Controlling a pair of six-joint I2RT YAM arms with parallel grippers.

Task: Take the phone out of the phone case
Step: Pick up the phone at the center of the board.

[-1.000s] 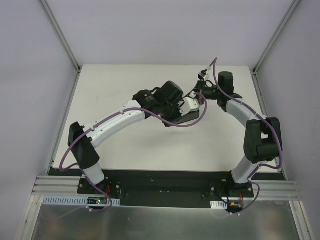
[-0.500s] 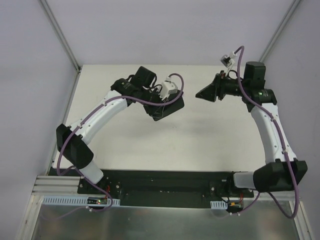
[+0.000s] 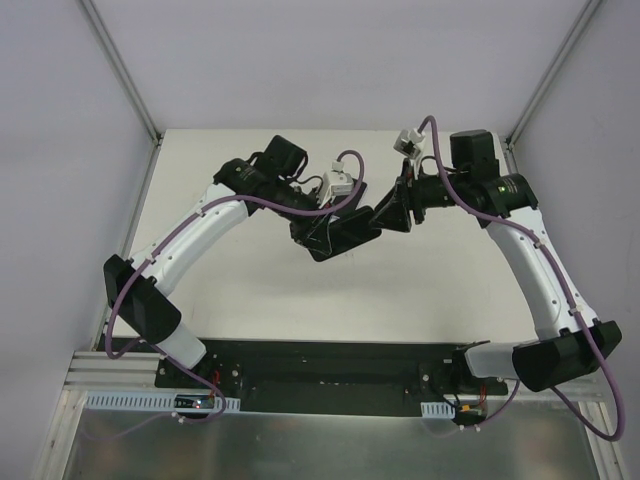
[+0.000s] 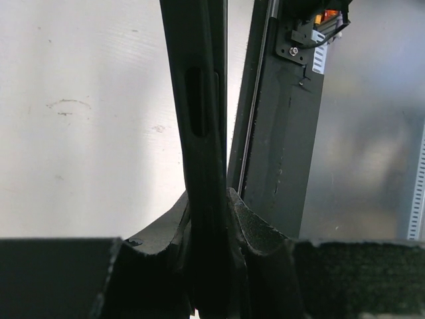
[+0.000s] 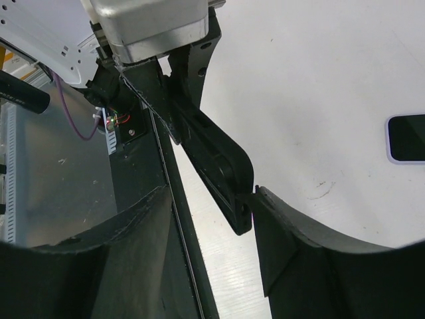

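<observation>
My left gripper (image 4: 209,199) is shut on the black phone case (image 4: 199,100), held edge-on and lifted off the table. From above, the case (image 3: 345,238) juts right and toward me out of the left gripper (image 3: 318,225). My right gripper (image 5: 212,199) is open around the case's free corner (image 5: 229,193). One fingertip (image 5: 262,199) touches that corner and the other stands apart. Seen from overhead, the right gripper (image 3: 388,213) sits at the case's right end. A dark slab with a pale lilac rim (image 5: 406,138), apparently the phone, lies flat on the table.
The white table (image 3: 250,280) is bounded by a black base plate and metal rails (image 3: 330,375) at the near edge, with grey walls on the other sides. Purple cables loop over both wrists. The slab on the table is partly hidden from the top camera.
The right arm swung away to the right and then came back to the case's end, and its jaws went from shut to open. The left arm carried the case left and back.
</observation>
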